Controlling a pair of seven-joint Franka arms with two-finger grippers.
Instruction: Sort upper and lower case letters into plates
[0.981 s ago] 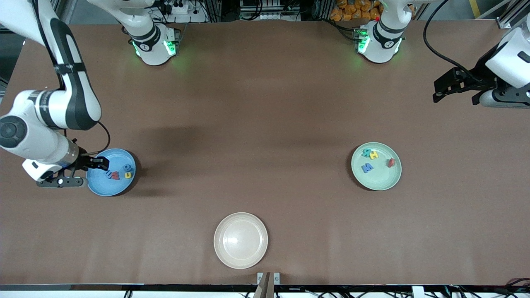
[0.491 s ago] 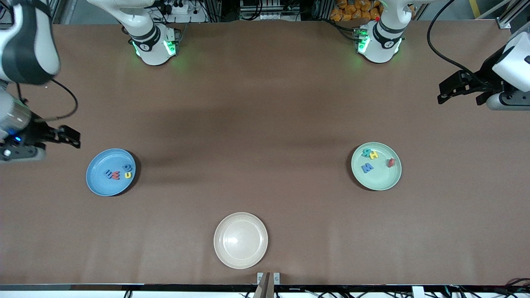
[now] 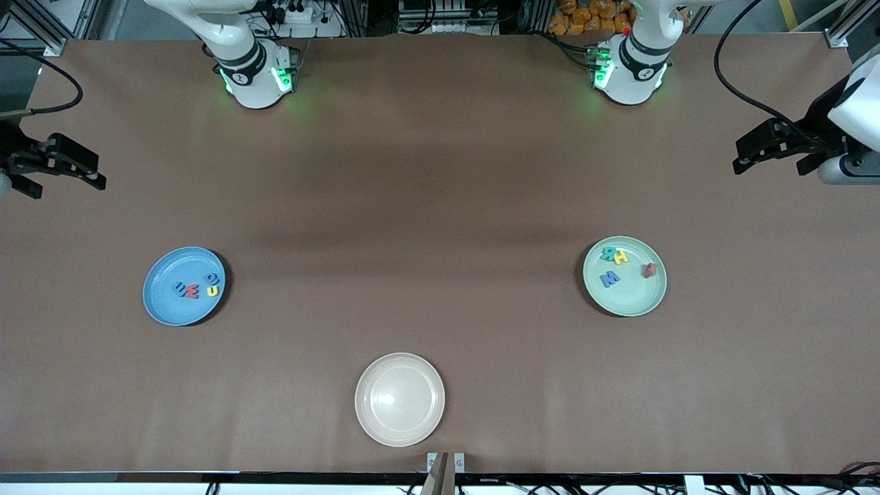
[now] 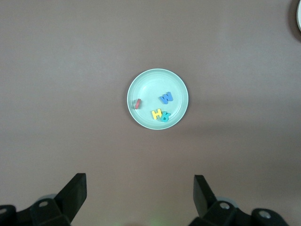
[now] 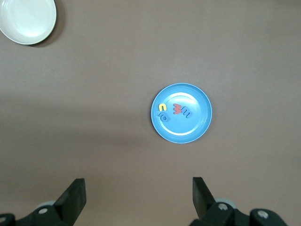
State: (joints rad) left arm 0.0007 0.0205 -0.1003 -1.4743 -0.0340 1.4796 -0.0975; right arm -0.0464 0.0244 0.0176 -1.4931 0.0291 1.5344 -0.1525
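The blue plate (image 3: 172, 309) lies toward the right arm's end and holds several small letters: a red one (image 3: 189, 291), a yellow one (image 3: 212, 291) and blue ones (image 3: 214, 279). The right wrist view shows the same blue plate (image 5: 188, 131) from high above. The mint green plate (image 3: 629, 300) lies toward the left arm's end and holds several letters: teal (image 3: 608, 253), yellow (image 3: 621, 258), blue (image 3: 610, 278) and red (image 3: 648, 270). It also appears as the mint green plate (image 4: 150, 84) in the left wrist view. My right gripper (image 3: 98, 173) hangs open and empty over its end of the table. My left gripper (image 3: 737, 158) hangs open and empty over the left arm's end.
A cream-white plate (image 3: 399, 399) with nothing in it lies nearest the front camera, midway between the two ends. The two arm bases (image 3: 254, 75) stand along the table edge farthest from the front camera.
My right gripper has opened, risen off the blue plate and swung out toward its end of the table. My left gripper has drifted slightly outward.
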